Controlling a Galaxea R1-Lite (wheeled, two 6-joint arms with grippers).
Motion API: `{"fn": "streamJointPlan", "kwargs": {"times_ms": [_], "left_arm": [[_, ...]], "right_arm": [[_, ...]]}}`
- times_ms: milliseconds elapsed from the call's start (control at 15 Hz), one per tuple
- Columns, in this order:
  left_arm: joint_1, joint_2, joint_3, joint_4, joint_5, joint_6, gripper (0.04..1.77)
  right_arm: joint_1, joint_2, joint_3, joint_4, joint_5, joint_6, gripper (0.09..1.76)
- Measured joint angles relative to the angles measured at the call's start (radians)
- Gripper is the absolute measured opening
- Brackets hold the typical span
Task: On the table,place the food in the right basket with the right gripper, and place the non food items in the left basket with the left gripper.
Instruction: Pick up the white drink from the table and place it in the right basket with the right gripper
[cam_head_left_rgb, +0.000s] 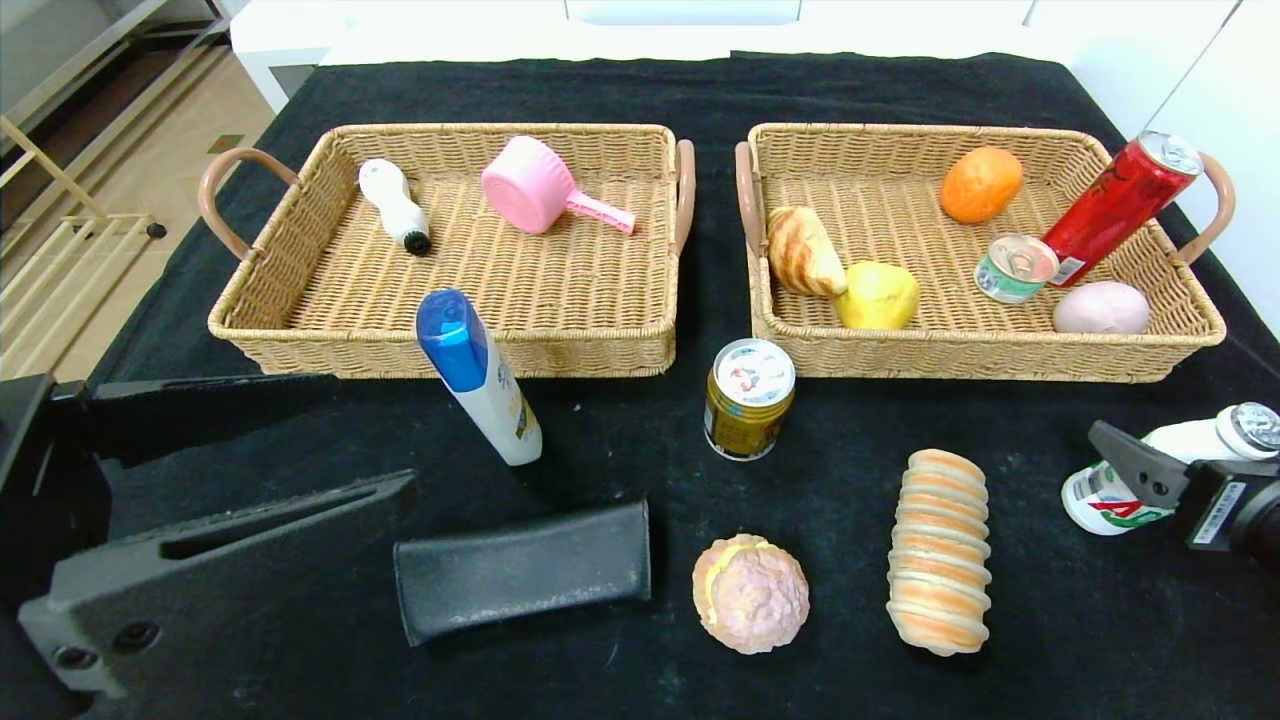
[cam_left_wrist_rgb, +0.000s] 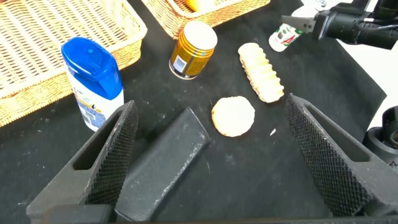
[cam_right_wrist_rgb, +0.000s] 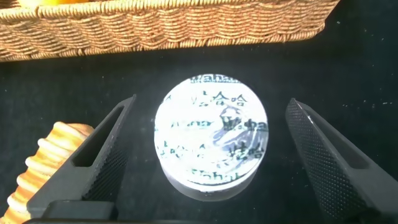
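Note:
On the black table lie a white milk bottle (cam_head_left_rgb: 1190, 440), a striped long bread (cam_head_left_rgb: 938, 550), a muffin (cam_head_left_rgb: 751, 593), a yellow can (cam_head_left_rgb: 748, 398), a blue-capped white bottle (cam_head_left_rgb: 478, 375) and a black case (cam_head_left_rgb: 525, 568). My right gripper (cam_head_left_rgb: 1115, 480) is open at the right edge, its fingers on either side of the milk bottle (cam_right_wrist_rgb: 211, 140), whose foil lid faces the wrist camera. My left gripper (cam_head_left_rgb: 370, 435) is open and empty at the front left, above the black case (cam_left_wrist_rgb: 161, 165), which lies towards one finger.
The left basket (cam_head_left_rgb: 440, 350) holds a small white bottle (cam_head_left_rgb: 393, 203) and a pink cup (cam_head_left_rgb: 535, 195). The right basket (cam_head_left_rgb: 990, 355) holds a red can (cam_head_left_rgb: 1120, 205), a small tin, an orange, bread, a yellow fruit and a pink bun.

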Motion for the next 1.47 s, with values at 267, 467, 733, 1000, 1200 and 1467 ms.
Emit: {"fn": "streamJointPlan", "kwargs": {"times_ms": [267, 467, 733, 1000, 1200, 1467], "left_arm": [[0.0, -0.001, 0.0, 0.0, 0.0, 0.0, 1.72], [0.0, -0.001, 0.0, 0.0, 0.0, 0.0, 1.72], [0.0, -0.001, 0.001, -0.001, 0.0, 0.0, 1.72], [-0.001, -0.001, 0.003, -0.001, -0.001, 0.0, 1.72], [-0.001, -0.002, 0.003, -0.001, -0.001, 0.001, 1.72], [-0.001, -0.004, 0.003, -0.001, -0.001, 0.002, 1.72]], "right_arm": [[0.0, 0.005, 0.0, -0.002, 0.0, 0.007, 1.71], [0.0, 0.007, 0.0, -0.001, 0.0, 0.009, 1.71], [0.0, 0.013, 0.0, 0.0, 0.0, 0.01, 1.16], [0.001, 0.022, 0.0, -0.003, 0.0, 0.01, 0.94], [0.002, 0.024, 0.0, -0.004, 0.001, 0.009, 0.93], [0.003, 0.028, 0.0, -0.004, 0.001, 0.009, 0.93]]}}
